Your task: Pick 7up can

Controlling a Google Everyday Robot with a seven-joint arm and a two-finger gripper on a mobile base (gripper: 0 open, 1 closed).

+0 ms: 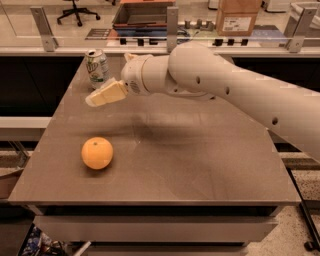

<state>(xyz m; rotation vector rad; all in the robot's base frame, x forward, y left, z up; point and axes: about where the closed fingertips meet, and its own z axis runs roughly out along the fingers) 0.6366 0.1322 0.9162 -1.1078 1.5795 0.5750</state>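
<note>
The 7up can (pixel 96 67), white-silver with green markings and a silver top, stands upright near the far left corner of the brown table (pixel 200 165). My gripper (pixel 95 99), cream-coloured on the end of the white arm (pixel 225 90), hovers above the table just in front of and slightly right of the can. It points left and downward. It holds nothing that I can see and stands a little apart from the can.
An orange (pixel 97 153) lies on the near left part of the table. Behind the table runs a glass railing with metal posts (pixel 172 25). A cardboard box (pixel 239 16) and an office chair (pixel 75 11) stand beyond it.
</note>
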